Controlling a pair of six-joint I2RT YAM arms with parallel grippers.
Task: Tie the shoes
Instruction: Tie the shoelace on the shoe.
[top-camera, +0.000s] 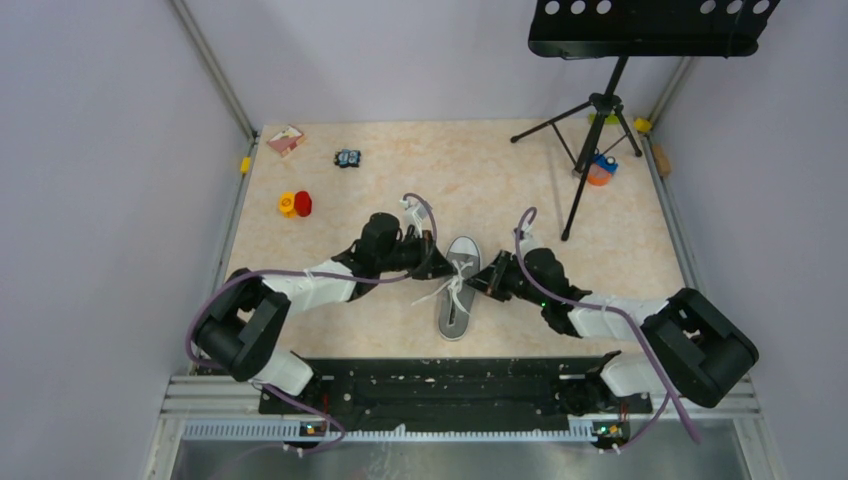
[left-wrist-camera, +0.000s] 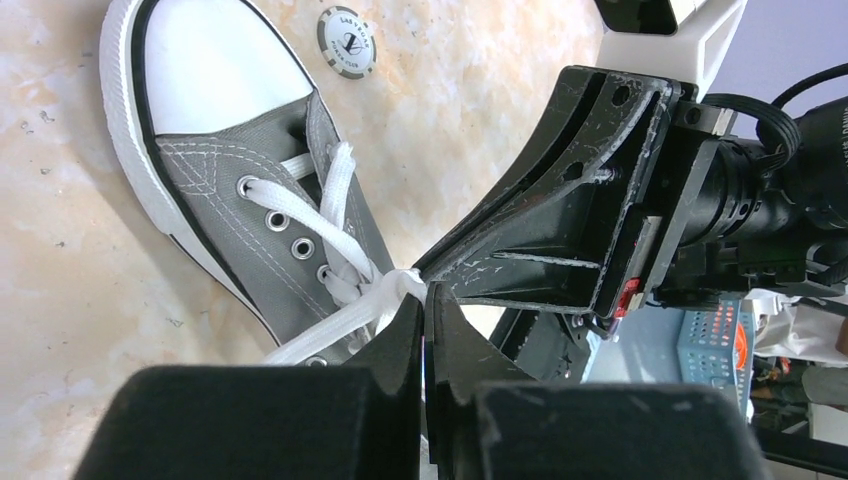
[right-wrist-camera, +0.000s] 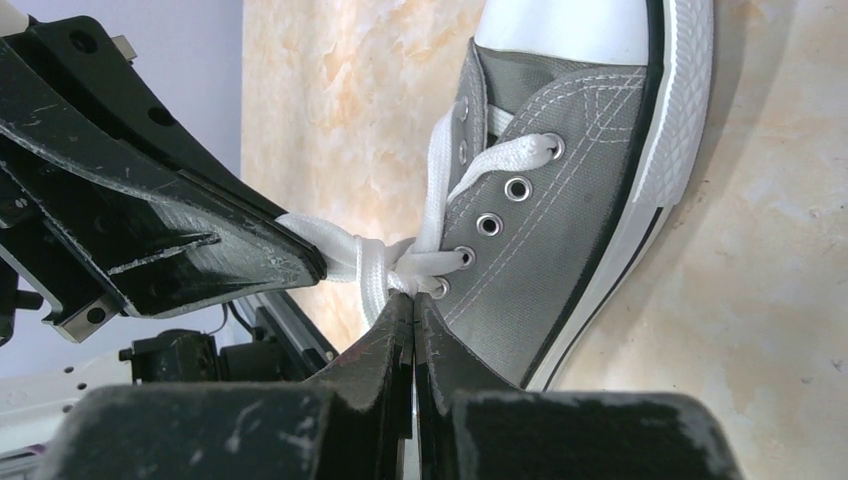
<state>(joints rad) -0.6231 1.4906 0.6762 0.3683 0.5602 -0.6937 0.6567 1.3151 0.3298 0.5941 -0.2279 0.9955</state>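
Note:
The grey sneaker (top-camera: 459, 285) with white toe cap lies mid-table, toe pointing away from the arms. Its white laces (left-wrist-camera: 335, 225) bunch into a knot over the tongue. My left gripper (top-camera: 437, 265) is at the shoe's left side, my right gripper (top-camera: 478, 283) at its right. In the left wrist view the left gripper (left-wrist-camera: 425, 295) is shut, a strand of lace pinched at its tips. In the right wrist view the right gripper (right-wrist-camera: 413, 300) is shut at the knot of the laces (right-wrist-camera: 365, 255), beside the shoe (right-wrist-camera: 560, 200). The two grippers' tips almost touch.
A music stand tripod (top-camera: 592, 150) stands at the back right with an orange and blue object (top-camera: 601, 170) by its foot. Red and yellow pieces (top-camera: 295, 204), a pink box (top-camera: 285, 140) and a small dark toy (top-camera: 347, 158) lie back left. A round token (left-wrist-camera: 346, 42) lies near the toe.

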